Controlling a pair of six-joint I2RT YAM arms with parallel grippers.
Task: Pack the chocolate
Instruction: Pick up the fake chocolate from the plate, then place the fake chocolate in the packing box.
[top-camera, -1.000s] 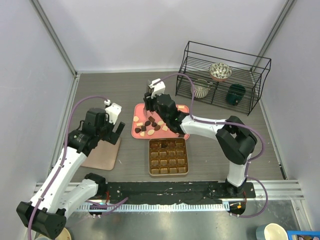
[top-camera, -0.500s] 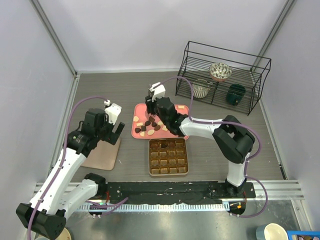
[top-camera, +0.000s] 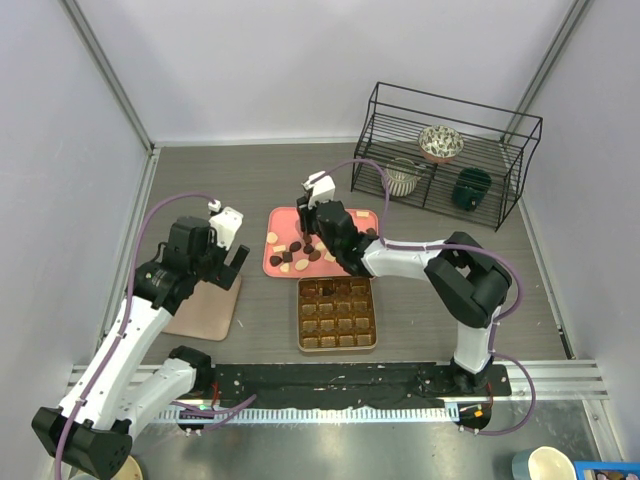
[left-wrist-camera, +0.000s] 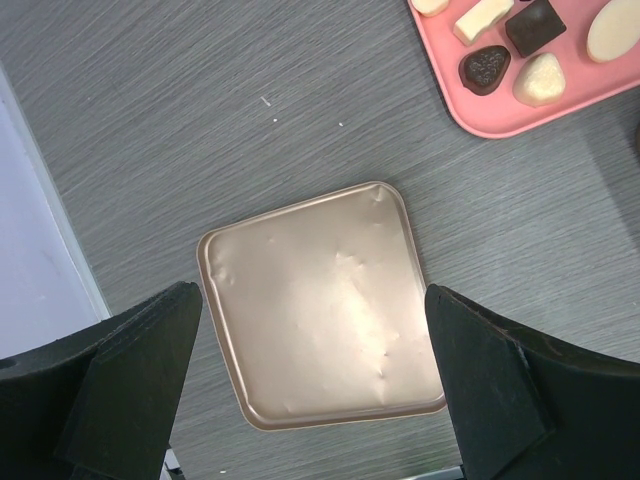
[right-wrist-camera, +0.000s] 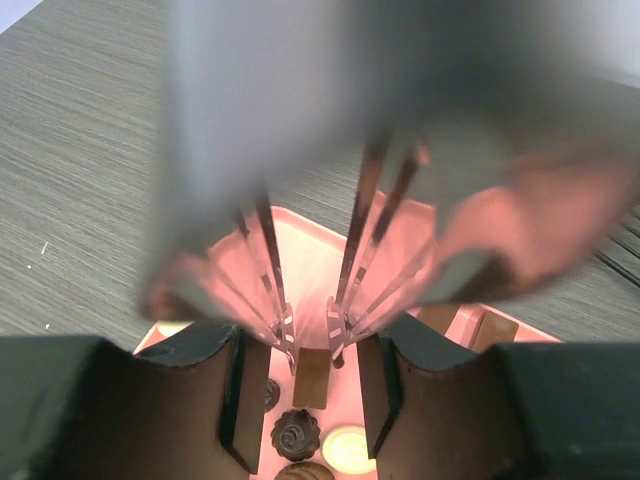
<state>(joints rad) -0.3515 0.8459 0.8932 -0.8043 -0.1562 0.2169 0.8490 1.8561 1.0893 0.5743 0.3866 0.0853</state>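
Chocolate (top-camera: 287, 258) mostly unpacked, lying on the pink tray (top-camera: 285, 222).
Right gripper (right-wrist-camera: 311, 345) closes metal tongs around one brown piece (right-wrist-camera: 311, 378); left gripper (left-wrist-camera: 310, 300) gapes idle; gridded box (top-camera: 338, 313) appears largely unfilled.

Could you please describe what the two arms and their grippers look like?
The left arm and right arm have white links, black joints and looping purple cables. Their black fingers are broad and blocky, with a white block on each wrist.

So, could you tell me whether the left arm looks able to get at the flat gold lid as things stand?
Probably yes. The left tool hangs open right above the gold lid, which lies bare on the table, apart from the pink tray; nothing sits between tool and lid.
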